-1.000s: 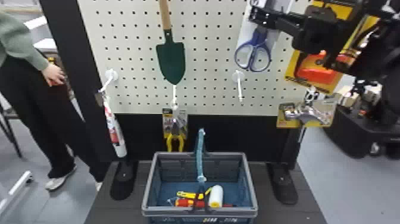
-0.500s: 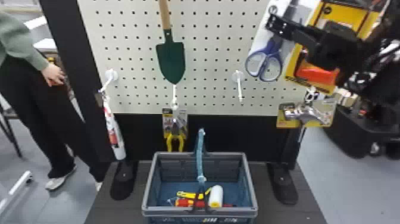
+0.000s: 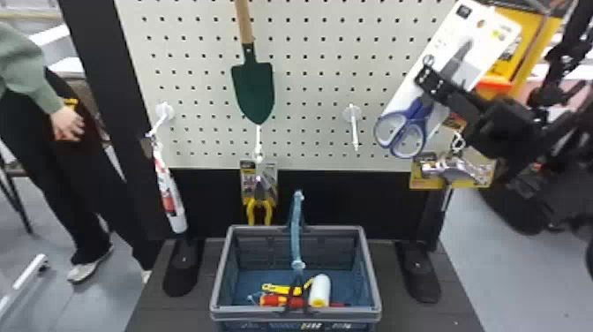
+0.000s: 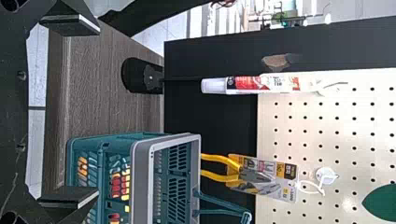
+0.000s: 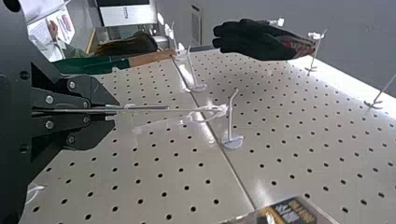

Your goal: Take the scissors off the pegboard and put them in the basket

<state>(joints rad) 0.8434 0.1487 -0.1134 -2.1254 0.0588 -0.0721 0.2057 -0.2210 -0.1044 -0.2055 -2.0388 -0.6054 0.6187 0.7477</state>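
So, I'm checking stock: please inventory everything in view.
Scissors: one, blue-handled, before pegboard
Trowel: one, green, on pegboard
Pliers: one, yellow-handled, behind basket
Tube: one, white-red, hanging left
Metal tool: one, silver, hanging right
Pack: one, yellow-orange, behind scissors
Glove: black, count unclear, by pegboard
Basket: one, blue-grey, holding red, yellow, white items
Pegboard: one, cream
Hooks: several, white, on pegboard
Right end effector: one, black, closed on scissors' card
Left end effector: one, black, open
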